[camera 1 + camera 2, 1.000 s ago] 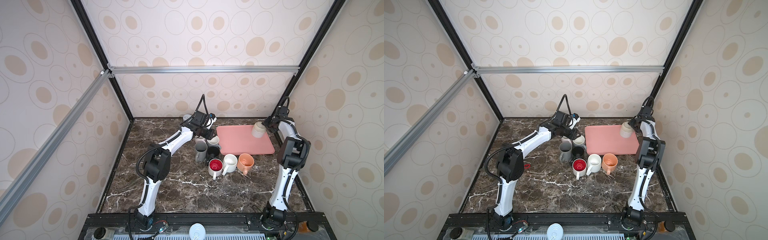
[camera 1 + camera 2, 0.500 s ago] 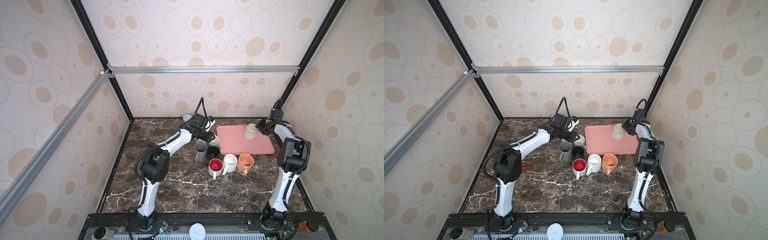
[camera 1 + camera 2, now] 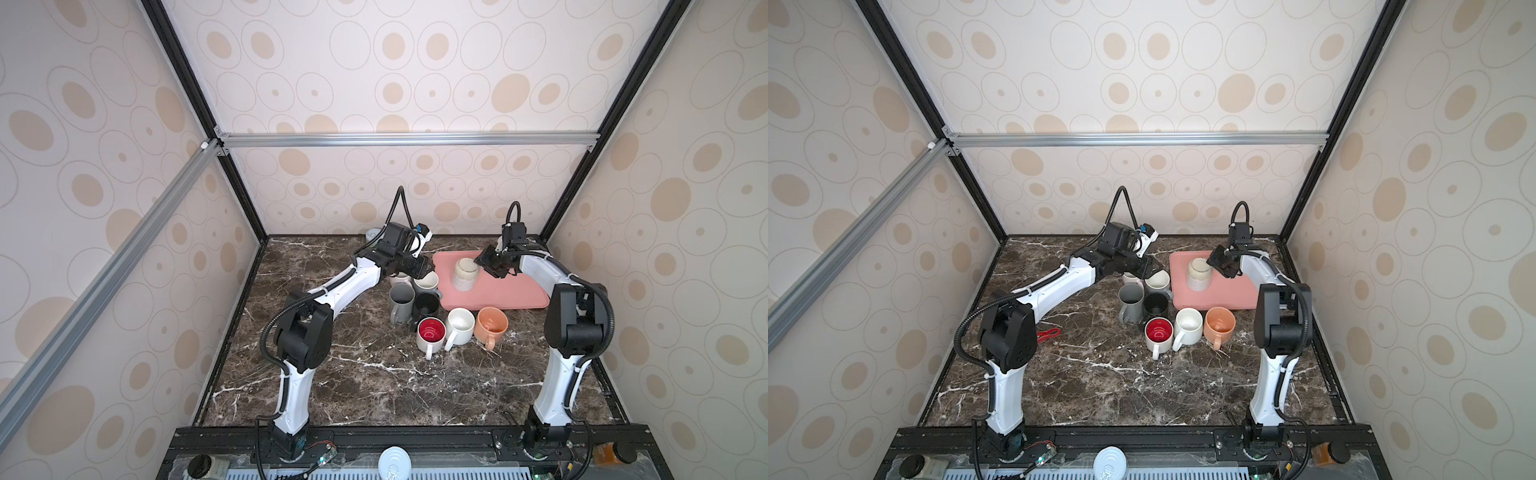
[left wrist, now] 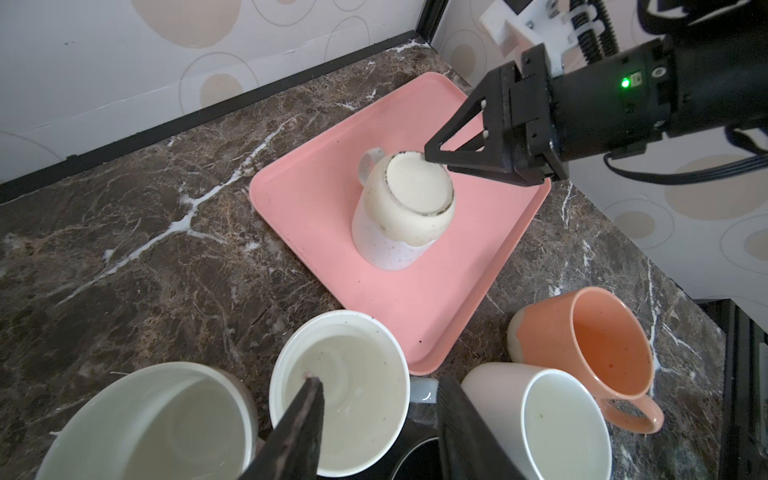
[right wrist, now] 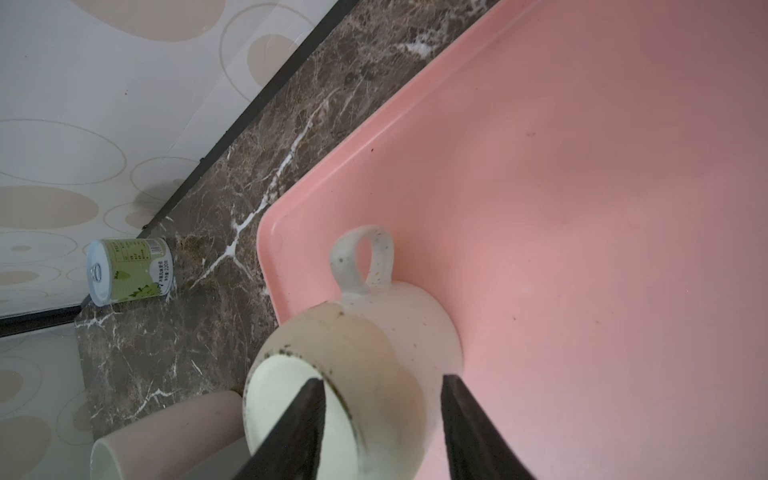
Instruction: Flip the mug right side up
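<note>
Mug (image 4: pixel 403 216), inverted on tray (image 4: pixel 457 286), base edge between right gripper (image 5: pixel 380 382) parted jaws.

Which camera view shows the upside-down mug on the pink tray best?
The left wrist view: the upside-down mug is nearly whole, base up, handle visible, on the pink tray. The right wrist view shows it close but cut off. Both top views show it small.
</note>
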Robot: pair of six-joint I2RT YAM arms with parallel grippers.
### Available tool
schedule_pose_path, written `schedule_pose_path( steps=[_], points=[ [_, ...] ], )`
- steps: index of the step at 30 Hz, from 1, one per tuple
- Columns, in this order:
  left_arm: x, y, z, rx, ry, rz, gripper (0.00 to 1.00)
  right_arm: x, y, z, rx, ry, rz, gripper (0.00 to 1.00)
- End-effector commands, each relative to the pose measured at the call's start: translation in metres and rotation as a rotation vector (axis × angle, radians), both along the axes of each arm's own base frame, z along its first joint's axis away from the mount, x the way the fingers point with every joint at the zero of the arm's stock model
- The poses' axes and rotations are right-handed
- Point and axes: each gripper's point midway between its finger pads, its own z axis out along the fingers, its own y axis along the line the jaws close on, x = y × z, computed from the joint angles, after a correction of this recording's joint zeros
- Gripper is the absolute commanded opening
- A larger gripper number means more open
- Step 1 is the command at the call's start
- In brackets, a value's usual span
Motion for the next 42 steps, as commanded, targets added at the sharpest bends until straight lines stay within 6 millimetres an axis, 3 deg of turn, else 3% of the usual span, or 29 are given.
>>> schedule_pose_path(
  steps=[1,5,10,18,19,23,27,31,42],
  points=[
    [-0.011,-0.019,0.027,-0.059,-0.036,-0.048,0.44,0.006,-0.024,0.046,-0.125,-0.081,-0.002,0.50],
    [-0.033,-0.048,0.026,-0.079,-0.023,-0.127,0.43,0.026,-0.024,0.051,-0.190,-0.125,0.081,0.50],
    [-0.047,-0.073,0.018,-0.066,-0.005,-0.171,0.41,0.055,0.003,0.045,-0.105,-0.137,0.201,0.48],
    [-0.052,-0.081,0.008,-0.036,0.009,-0.184,0.39,0.081,0.060,0.022,-0.024,-0.138,0.406,0.47],
    [-0.052,-0.082,0.009,-0.035,0.008,-0.185,0.39,0.086,0.068,0.027,-0.010,-0.164,0.433,0.47],
    [-0.053,-0.081,0.010,-0.027,0.005,-0.183,0.39,0.093,0.084,0.013,0.058,-0.172,0.506,0.47],
    [-0.053,-0.079,0.009,-0.017,0.007,-0.179,0.39,0.091,0.093,0.002,0.097,-0.159,0.562,0.47],
    [-0.055,-0.079,0.008,-0.016,0.014,-0.179,0.38,0.081,0.090,-0.012,0.083,-0.104,0.565,0.45],
    [-0.056,-0.074,0.010,-0.013,0.000,-0.151,0.37,0.040,0.060,-0.019,-0.073,0.010,0.528,0.41]
  ],
)
